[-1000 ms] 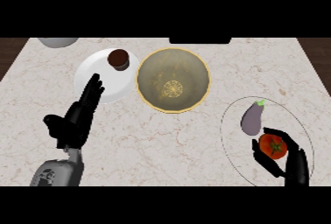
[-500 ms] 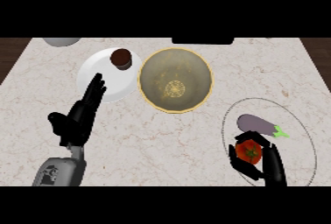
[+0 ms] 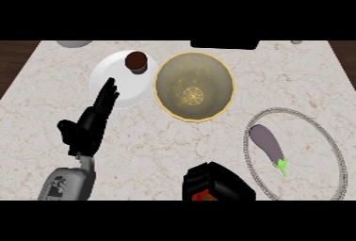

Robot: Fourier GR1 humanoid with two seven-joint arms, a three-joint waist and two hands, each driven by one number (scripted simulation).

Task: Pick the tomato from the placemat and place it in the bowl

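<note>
Near edge, left of placemat: right robot hand curled round tomato, only red sliver showing. Likely light, smooth, bruisable; best cupped round middle. Far side: bowl. At left, left robot hand rests open.

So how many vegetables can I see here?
2: an eggplant lying on the placemat at right, and a tomato mostly hidden in the right robot hand at the bottom edge.

Veined, matt stone across the counter; smooth white on the plate; dull golden glaze inside the bowl; matt skin on the eggplant.
</note>
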